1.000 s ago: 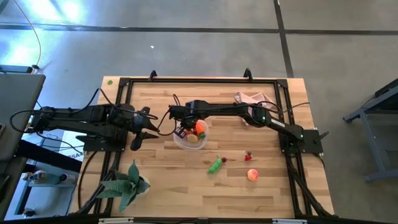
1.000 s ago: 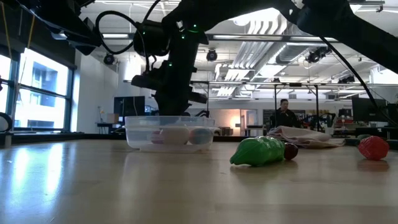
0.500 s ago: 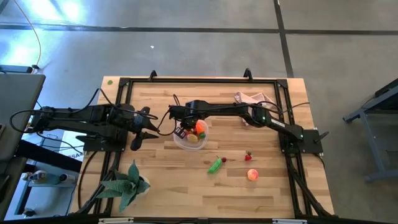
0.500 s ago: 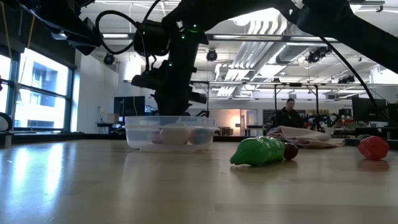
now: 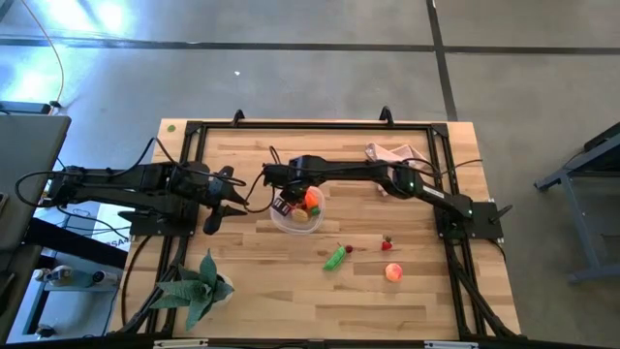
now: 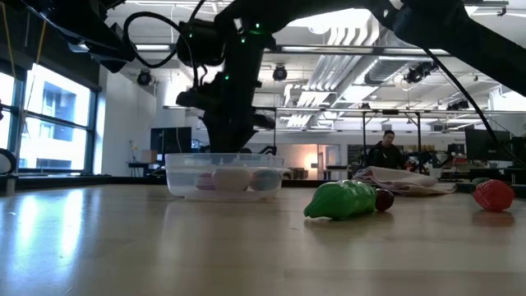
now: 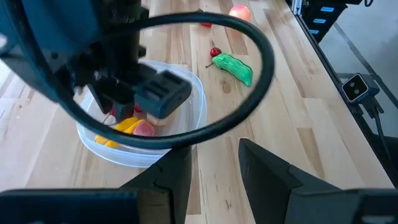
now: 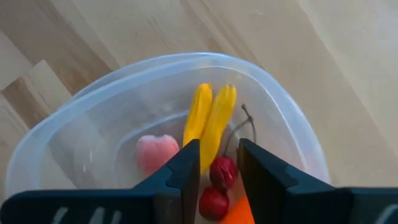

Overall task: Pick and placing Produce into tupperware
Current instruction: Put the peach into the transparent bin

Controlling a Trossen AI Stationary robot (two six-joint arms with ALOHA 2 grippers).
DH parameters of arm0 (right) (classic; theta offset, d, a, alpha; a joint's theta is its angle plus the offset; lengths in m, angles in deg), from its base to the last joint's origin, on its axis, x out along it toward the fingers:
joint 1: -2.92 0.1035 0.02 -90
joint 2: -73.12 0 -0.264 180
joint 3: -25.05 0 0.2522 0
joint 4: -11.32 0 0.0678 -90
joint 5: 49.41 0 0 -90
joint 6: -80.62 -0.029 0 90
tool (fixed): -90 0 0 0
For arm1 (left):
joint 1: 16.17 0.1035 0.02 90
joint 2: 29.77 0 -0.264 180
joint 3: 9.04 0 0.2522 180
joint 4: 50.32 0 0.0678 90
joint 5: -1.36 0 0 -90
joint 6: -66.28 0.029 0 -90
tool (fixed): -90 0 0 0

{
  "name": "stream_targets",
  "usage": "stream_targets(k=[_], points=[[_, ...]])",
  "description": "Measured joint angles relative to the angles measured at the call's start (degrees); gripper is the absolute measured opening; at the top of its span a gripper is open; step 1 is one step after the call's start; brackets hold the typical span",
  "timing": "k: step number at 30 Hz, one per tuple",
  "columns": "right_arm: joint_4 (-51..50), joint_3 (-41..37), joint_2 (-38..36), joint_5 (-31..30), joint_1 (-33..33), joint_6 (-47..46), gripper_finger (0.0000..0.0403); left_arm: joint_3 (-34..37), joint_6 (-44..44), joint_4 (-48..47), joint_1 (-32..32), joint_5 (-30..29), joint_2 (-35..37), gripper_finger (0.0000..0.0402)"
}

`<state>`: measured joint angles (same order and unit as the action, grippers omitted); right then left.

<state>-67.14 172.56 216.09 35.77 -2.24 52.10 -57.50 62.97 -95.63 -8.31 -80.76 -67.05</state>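
The right gripper point(image 5: 288, 206) hangs over the tupperware point(image 5: 294, 226) at centre frame, blocking its mouth from above. Bare wood lies open across the lower middle, broken only by the green pea pod, red berries point(image 5: 387, 244) and peach fruit point(image 5: 393, 273). The leafy plant point(image 5: 199, 287) fills the lower left; the left gripper point(image 5: 215, 217) crowds the tub's left.

The table point(image 5: 242, 291) is showing pale planked wood with a soft sheen, framed in matt black metal. The tupperware point(image 8: 74, 124) is looking like clear, smooth plastic with a cloudy rim. The green pea pod is gleaming like glossy plastic. The pink cloth point(image 5: 392, 152) is lying crumpled and matt.
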Motion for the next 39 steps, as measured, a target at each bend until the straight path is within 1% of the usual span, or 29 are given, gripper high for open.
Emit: stream_targets(k=[2,4,7,10,14,16,20,22,39], points=[[-1.84,1.25,-0.32,-1.51,0.63,-0.21,0.0103,0.0,0.0,0.02,0.0,-0.02,0.02,0.0122],[-3.64,0.65,-1.82,-3.07,1.45,-1.31,0.0103,0.0,0.0,0.13,0.0,-0.21,0.02,0.0122],[-8.97,1.12,-3.53,-7.24,3.44,-4.83,0.0103,0.0,0.02,0.23,0.01,-0.37,0.02,0.0122],[-14.58,1.22,-5.6,-11.73,6.08,-10.47,0.0103,-0.04,0.02,0.21,0.02,-0.34,0.02,0.0122],[-24.57,1.27,-7.45,-14.11,10.31,-21.37,0.0103,-0.04,0.02,0.23,0.0,-0.2,0.02,0.0122],[-25.37,0.4,-8.02,-13.94,12.37,-27.58,0.0103,-0.04,0.02,0.16,0.0,-0.2,0.03,0.0122],[-25.29,-0.5,-9.14,-10.76,15.86,-37.55,0.0103,-0.04,0.0,0.16,0.02,-0.15,0.04,0.0122],[-25.29,-0.57,-9.15,-9.75,17.36,-39.8,0.0103,-0.04,0.0,0.1,0.0,-0.01,0.0,0.0122],[-25.31,-0.61,-9.26,-8.37,26.88,-56.85,0.0103,-0.04,0.0,0.09,0.0,0.01,0.02,0.0122]])
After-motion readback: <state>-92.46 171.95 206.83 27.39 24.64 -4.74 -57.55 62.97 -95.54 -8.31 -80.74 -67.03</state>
